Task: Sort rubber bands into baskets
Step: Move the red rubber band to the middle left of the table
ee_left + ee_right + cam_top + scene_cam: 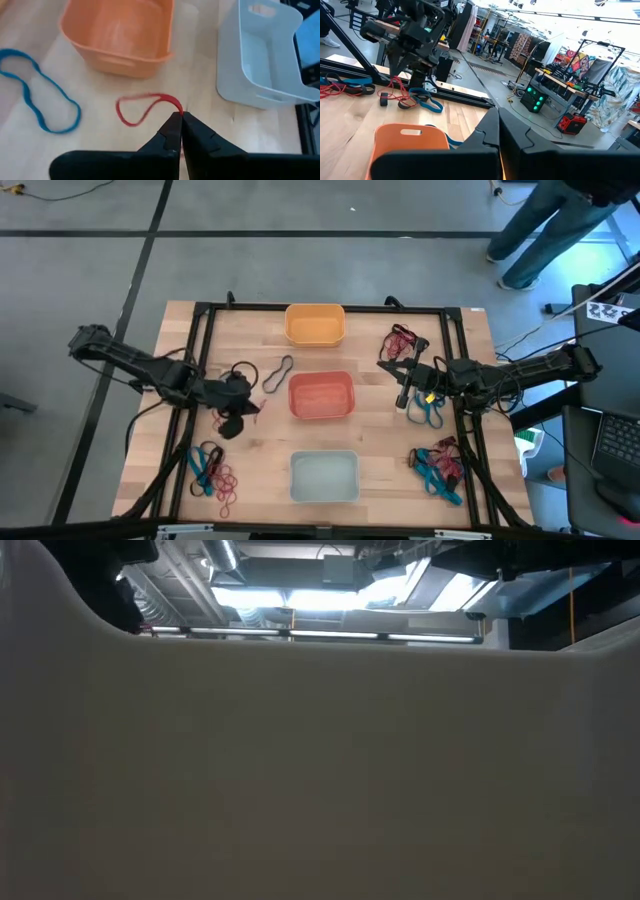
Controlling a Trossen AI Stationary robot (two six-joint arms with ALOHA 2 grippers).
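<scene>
so the left gripper (180, 117) has its fingers pinched tight on one end of a red rubber band (142, 107), the loop trailing over the wood just short of the red-orange basket (120, 35). a blue band (40, 90) lies beside it, and the pale whitish basket (260, 60) sits off to one side. across the table the right gripper (498, 116) is clamped together with nothing in it, near the yellow-orange basket (315, 324). more bands are piled near the table corners (215, 470).
</scene>
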